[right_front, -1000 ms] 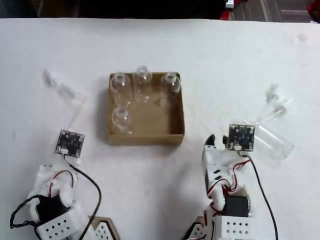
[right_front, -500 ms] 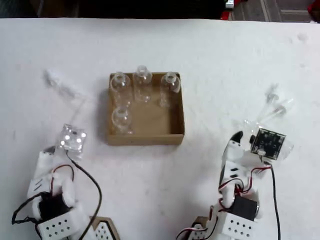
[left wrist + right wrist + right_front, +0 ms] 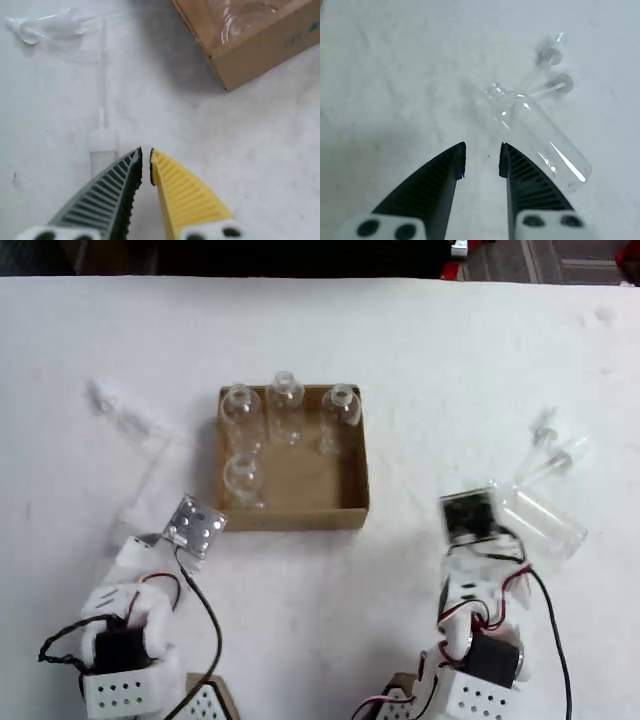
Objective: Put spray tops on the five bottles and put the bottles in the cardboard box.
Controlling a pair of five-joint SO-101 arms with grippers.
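The cardboard box [image 3: 292,519] is a shallow, square tray of matte brown board in the middle of the white table [image 3: 420,350]. Four clear bottles [image 3: 285,398] stand upright inside it, three in a row along the far wall and one near the front left corner. They are round-shouldered, glossy and bare at the neck. A fifth bottle [image 3: 545,525], the same clear cylinder, lies on its side on the table well to the right of the box. Two spray tops [image 3: 559,80] with thin clear stems lie just beyond its neck. More spray tops [image 3: 105,398] lie on the table to the far left of the box, and a thin clear tube [image 3: 102,100] stretches across the cloth there. The left arm [image 3: 125,625] sits low at the near edge, its wrist angled toward the box's front left corner. The left gripper [image 3: 145,154], one ribbed finger dark and one yellow, is closed to a sliver and holds nothing. The right arm [image 3: 480,625] points ahead toward the lying bottle. The right gripper [image 3: 481,154] has dark ribbed fingers parted a little and is empty, with the bottle just beside one tip.
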